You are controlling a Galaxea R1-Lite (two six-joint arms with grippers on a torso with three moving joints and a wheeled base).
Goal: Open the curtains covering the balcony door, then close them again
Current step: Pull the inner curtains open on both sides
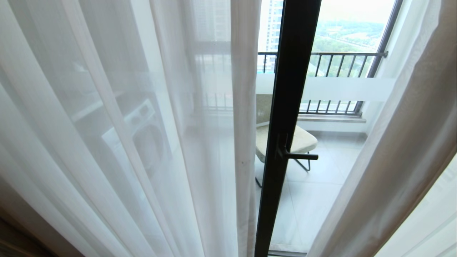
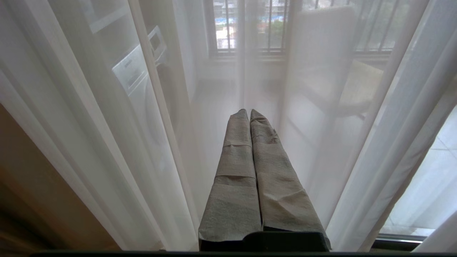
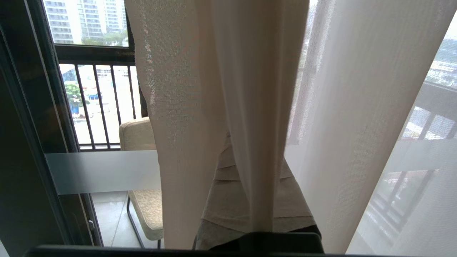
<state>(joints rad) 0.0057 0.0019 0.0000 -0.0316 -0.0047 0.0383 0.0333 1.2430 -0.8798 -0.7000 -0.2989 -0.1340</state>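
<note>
The curtains show as white sheer panels. One panel (image 1: 125, 125) hangs over the left half of the head view and another (image 1: 400, 150) hangs at the right. Between them a gap bares the balcony door (image 1: 285, 89), with its black frame, lever handle (image 1: 300, 156) and frosted band (image 1: 342, 89). Neither arm is in the head view. My right gripper (image 3: 251, 150) is shut on a fold of sheer curtain (image 3: 250, 89) that runs down between its cloth-wrapped fingers (image 3: 221, 203). My left gripper (image 2: 249, 111) is shut and empty, pointing at the left sheer panel (image 2: 107, 125).
On the balcony behind the glass stand a beige chair (image 1: 303, 141) and a black railing (image 1: 335, 64). A white washing machine (image 1: 142, 132) shows through the left sheer. A brownish strip (image 1: 14, 232) lies along the lower left edge.
</note>
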